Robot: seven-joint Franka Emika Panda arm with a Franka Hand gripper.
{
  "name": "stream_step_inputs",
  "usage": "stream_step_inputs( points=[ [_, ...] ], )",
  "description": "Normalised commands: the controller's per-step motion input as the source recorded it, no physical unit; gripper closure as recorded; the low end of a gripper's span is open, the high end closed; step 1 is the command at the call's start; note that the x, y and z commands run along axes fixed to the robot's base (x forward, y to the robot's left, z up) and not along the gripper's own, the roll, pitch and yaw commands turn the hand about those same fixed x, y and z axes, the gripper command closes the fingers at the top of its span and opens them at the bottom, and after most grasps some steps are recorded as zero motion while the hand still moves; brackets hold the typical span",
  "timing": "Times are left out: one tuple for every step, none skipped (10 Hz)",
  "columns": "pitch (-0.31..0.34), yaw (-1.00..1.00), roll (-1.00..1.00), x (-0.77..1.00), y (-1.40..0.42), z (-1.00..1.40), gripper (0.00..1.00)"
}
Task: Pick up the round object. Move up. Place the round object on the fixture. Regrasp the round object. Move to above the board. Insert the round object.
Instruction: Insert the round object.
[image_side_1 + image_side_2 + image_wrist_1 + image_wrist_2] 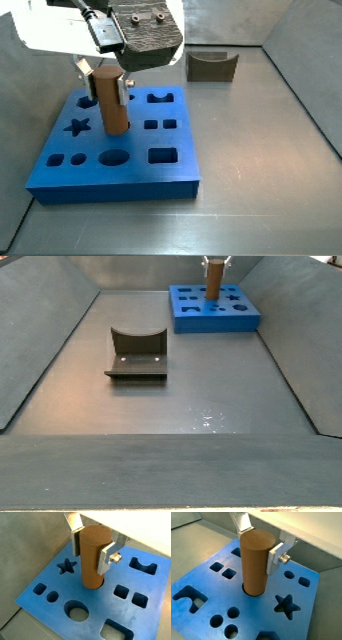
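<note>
Your gripper (91,543) is above the board (127,614), fingers (104,558) clamped on the round object (93,557), upright w/ its lower end in a round hole. Fixture (211,65) sits empty, well apart. No readable writing.

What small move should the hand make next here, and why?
Probably a slow push straight down. The hand stands over the blue board, shut on the upright reddish-brown cylinder peg, whose lower end sits in a round hole in a wrist view. In a side view most of the peg stands above the board, so the insertion looks unfinished. The fixture stands apart, unused.
</note>
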Motion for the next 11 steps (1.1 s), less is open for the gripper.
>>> stream_step_inputs(
  points=[
    [0.489,-0.12,0.00,0.21,0.00,0.00,1.00],
    [0.391,-0.09,0.02,0.25,0.00,-0.01,1.00],
    [0.583,-0.12,0.07,0.30,0.00,-0.02,1.00],
    [0.000,0.00,0.07,0.00,-0.01,-0.04,1.00],
    [-0.294,0.00,0.58,-0.02,-0.13,-0.69,1.00],
    [-0.126,0.00,0.38,0.01,-0.06,-0.94,1.00],
    [-0.014,0.00,0.15,0.20,0.00,-1.00,1.00],
    [-0.057,0.00,0.05,0.19,0.00,-1.00,1.00],
    [-0.083,0.00,0.06,0.20,0.00,-1.00,1.00],
    [-0.063,0.00,0.06,0.19,0.00,-1.00,1.00],
    [-0.054,0.00,0.07,0.19,0.00,-1.00,1.00]
  ],
)
